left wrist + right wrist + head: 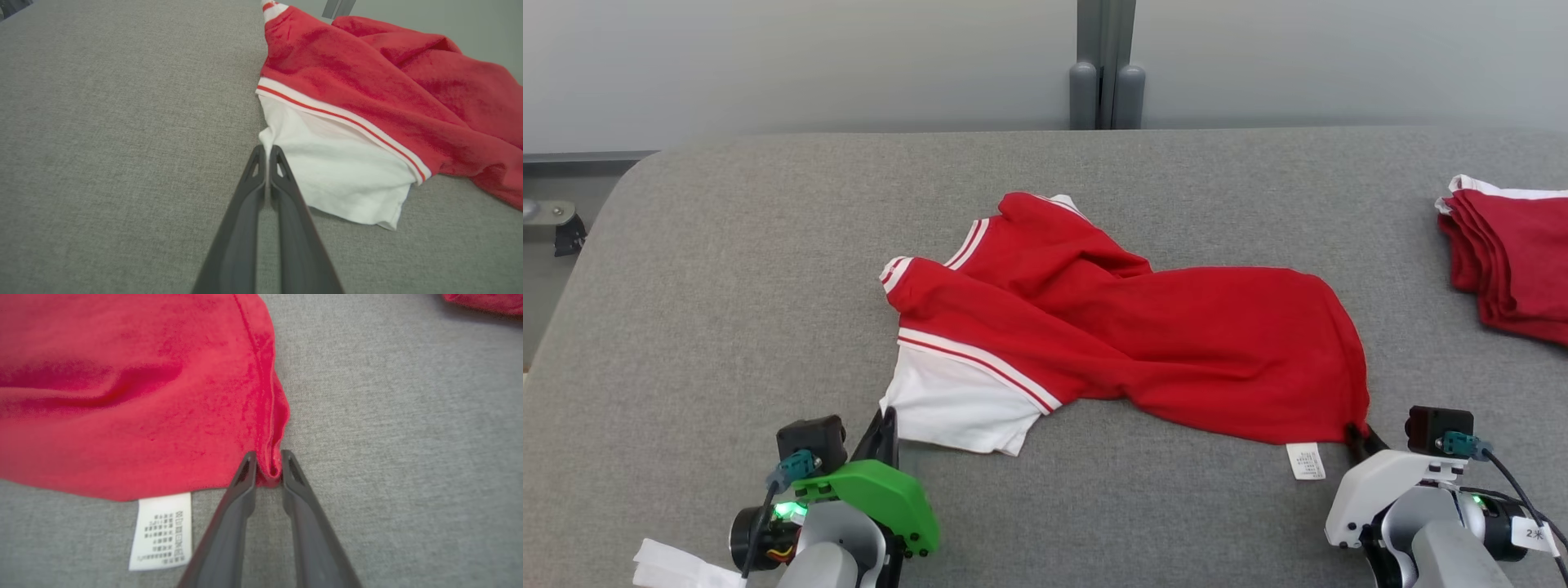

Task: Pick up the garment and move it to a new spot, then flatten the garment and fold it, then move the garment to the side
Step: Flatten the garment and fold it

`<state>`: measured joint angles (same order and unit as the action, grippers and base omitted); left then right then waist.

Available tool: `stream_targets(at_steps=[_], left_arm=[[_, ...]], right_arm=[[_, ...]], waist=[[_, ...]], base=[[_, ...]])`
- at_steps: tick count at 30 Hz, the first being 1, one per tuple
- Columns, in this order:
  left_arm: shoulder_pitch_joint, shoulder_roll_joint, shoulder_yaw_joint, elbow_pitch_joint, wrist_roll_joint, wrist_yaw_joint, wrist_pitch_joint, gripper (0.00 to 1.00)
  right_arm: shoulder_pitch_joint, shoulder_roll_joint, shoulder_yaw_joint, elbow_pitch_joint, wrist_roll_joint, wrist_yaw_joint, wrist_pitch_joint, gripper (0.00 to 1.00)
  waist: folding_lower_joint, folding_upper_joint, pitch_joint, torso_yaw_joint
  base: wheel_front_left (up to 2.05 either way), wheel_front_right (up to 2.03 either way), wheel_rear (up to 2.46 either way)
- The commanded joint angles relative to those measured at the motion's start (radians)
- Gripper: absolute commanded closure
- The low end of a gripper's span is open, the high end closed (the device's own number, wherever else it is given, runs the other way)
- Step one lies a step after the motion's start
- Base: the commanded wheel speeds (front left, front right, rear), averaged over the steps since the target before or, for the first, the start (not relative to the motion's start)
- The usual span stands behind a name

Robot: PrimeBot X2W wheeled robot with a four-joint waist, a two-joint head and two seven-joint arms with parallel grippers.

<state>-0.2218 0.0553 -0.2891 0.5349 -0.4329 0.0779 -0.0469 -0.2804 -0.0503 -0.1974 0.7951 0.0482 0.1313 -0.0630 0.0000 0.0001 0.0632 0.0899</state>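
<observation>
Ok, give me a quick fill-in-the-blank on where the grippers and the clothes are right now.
1. The left gripper is shut on the garment's ___ part.
2. The right gripper pinches its ___ corner, beside the label.
3. The pile of folded clothes lies at the table's ___ edge.
Missing words: white; red; right.

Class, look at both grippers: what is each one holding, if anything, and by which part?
Both hold the garment. The left gripper pinches the white panel's near corner; the right gripper pinches the red hem corner beside the care label.
</observation>
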Motion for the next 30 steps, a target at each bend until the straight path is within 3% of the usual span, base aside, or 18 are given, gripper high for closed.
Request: stream_targets(at_steps=[1,8,14,18,30], left_arm=[[0.009,0.003,0.003,-0.022,-0.014,-0.009,-0.012,1.00],[0.007,0.003,0.007,-0.138,-0.036,-0.018,-0.038,1.00],[-0.022,0.027,0.016,-0.282,-0.031,-0.014,-0.043,1.00],[-0.044,0.054,0.030,-0.422,-0.025,-0.009,-0.038,1.00],[-0.124,0.178,0.103,-0.948,0.045,0.032,0.049,1.00]], right_arm=[[-0.003,-0.001,0.014,0.024,0.039,-0.001,-0.010,1.00],[-0.036,-0.002,0.089,-0.018,0.157,-0.001,-0.102,1.00],[0.002,-0.002,0.123,-0.191,0.206,-0.001,-0.141,1.00],[0.052,-0.002,0.119,-0.398,0.237,-0.001,-0.125,1.00],[0.222,-0.001,0.025,-1.183,0.231,-0.001,0.027,1.00]], waist=[[0.0000,-0.0001,-0.002,-0.001],[0.0000,-0.0001,-0.026,-0.033],[0.0000,-0.0001,-0.073,-0.063],[0.0000,-0.0001,-0.098,-0.080],[0.0000,-0.0001,-0.133,-0.133]], base=[[0.00,0.00,0.00],[0.00,0.00,0.00],[0.00,0.00,0.00],[0.00,0.00,0.00],[0.00,0.00,0.00]])
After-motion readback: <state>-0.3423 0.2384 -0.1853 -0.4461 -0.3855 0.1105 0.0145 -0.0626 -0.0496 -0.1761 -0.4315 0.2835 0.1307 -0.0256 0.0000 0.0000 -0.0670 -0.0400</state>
